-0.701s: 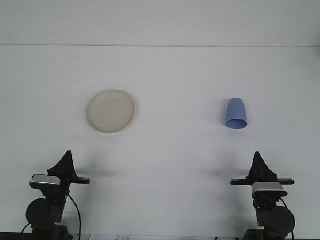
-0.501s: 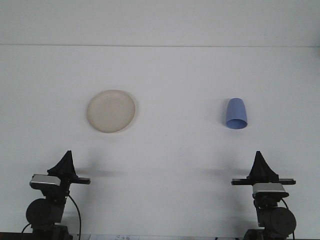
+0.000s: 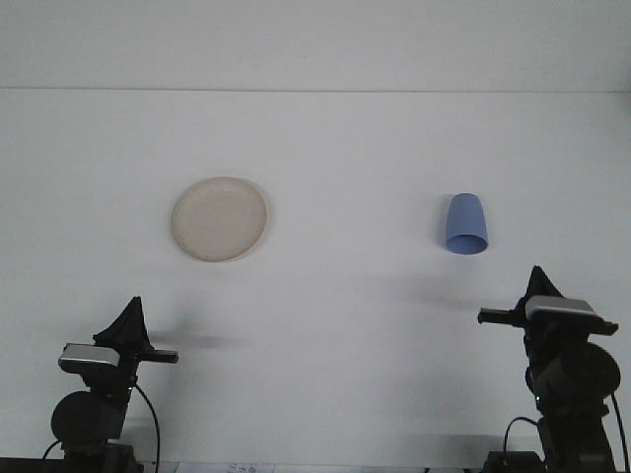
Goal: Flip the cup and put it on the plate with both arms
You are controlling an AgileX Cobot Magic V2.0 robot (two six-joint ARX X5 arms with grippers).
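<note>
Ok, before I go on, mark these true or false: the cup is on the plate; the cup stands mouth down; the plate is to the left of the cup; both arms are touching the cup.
1. The cup is on the plate. False: it stands on the bare table, well apart from the plate.
2. The cup stands mouth down. True.
3. The plate is to the left of the cup. True.
4. Both arms are touching the cup. False: the left gripper and right gripper are both clear of it.

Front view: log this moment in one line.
cup upside down on table | plate bare | right gripper rising | left gripper parked
</note>
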